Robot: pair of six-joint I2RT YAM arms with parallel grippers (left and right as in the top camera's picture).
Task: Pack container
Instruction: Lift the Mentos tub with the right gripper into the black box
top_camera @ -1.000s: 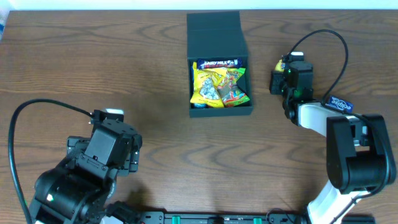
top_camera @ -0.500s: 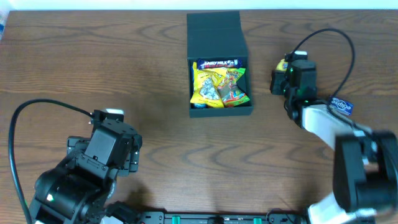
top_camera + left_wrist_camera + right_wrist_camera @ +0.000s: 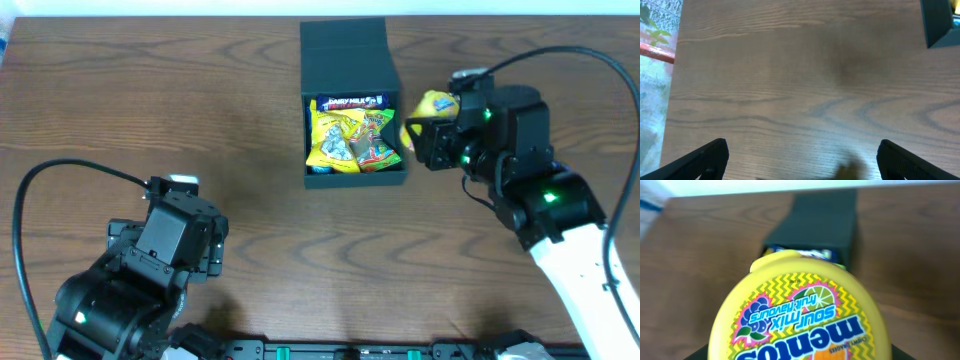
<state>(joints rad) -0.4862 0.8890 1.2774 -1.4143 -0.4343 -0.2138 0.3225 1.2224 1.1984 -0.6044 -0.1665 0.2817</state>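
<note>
The dark teal container [image 3: 345, 178] stands open at the table's back middle, its flap lid [image 3: 343, 50] laid back. Yellow snack packets [image 3: 340, 135] and a purple chocolate bar [image 3: 348, 101] fill it. My right gripper [image 3: 428, 128] hovers just off the container's right wall, shut on a round yellow Mentos tub [image 3: 434, 104]. In the right wrist view the tub [image 3: 800, 310] fills the frame with the container [image 3: 825, 225] behind it. My left gripper [image 3: 802, 160] is open over bare wood at the front left, a container corner [image 3: 940, 20] far off.
Black cables loop from both arms [image 3: 60, 170] [image 3: 560, 55]. The table's far edge [image 3: 200, 14] runs along the top. The left wrist view shows the table's left edge [image 3: 674, 75] with floor beyond it.
My right arm has lifted the yellow tub and swung it left, up to the container's right side. The left arm has not moved.
</note>
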